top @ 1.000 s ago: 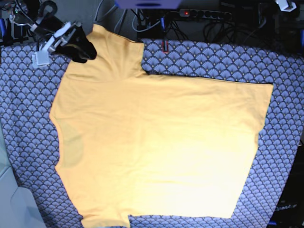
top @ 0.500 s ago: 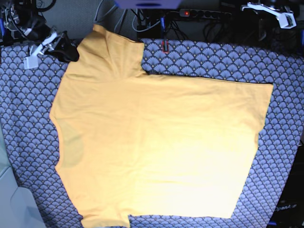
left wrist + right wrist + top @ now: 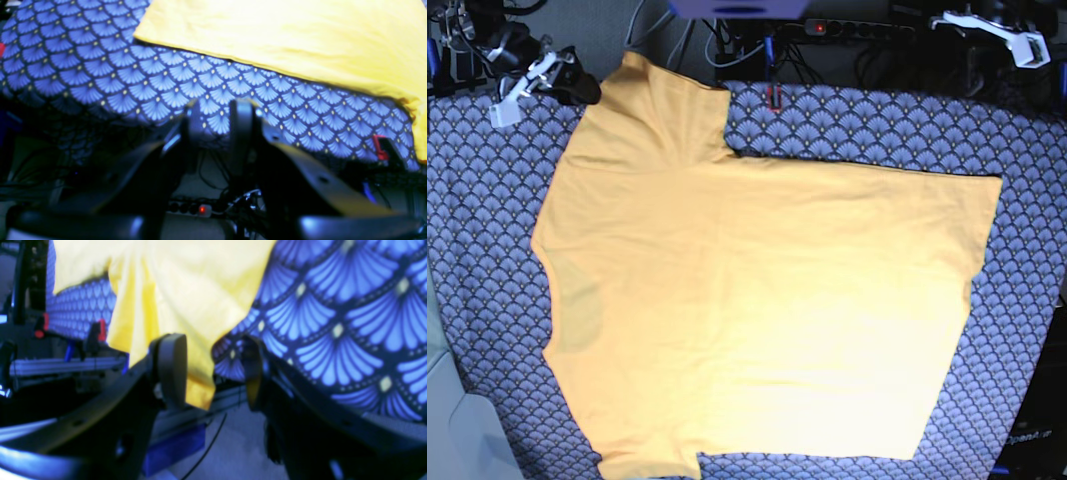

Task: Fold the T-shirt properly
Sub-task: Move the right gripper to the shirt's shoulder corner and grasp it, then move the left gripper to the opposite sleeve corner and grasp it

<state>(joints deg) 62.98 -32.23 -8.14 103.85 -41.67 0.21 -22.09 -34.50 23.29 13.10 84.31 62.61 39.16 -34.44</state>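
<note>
The yellow-orange T-shirt (image 3: pixel 757 300) lies spread flat on the patterned table cover, one sleeve (image 3: pixel 667 105) pointing toward the back edge. My right gripper (image 3: pixel 587 90) hovers at the back left, just beside that sleeve's edge. In the right wrist view its jaws (image 3: pixel 211 373) stand open, and the sleeve's hanging corner (image 3: pixel 200 386) shows in the gap, unpinched. My left arm (image 3: pixel 987 25) is raised beyond the back right edge. Its gripper (image 3: pixel 217 113) is slightly open with nothing in it, well short of the shirt's hem (image 3: pixel 300 36).
A blue fan-patterned cover (image 3: pixel 877 120) drapes the whole table. Behind the back edge are a power strip (image 3: pixel 847 28), cables and a red clamp (image 3: pixel 775 97). A pale grey surface (image 3: pixel 447 420) sits at the front left corner.
My right gripper has pulled back off the sleeve's edge toward the back left. The left arm has swung into the base view at the top right. The shirt has not moved.
</note>
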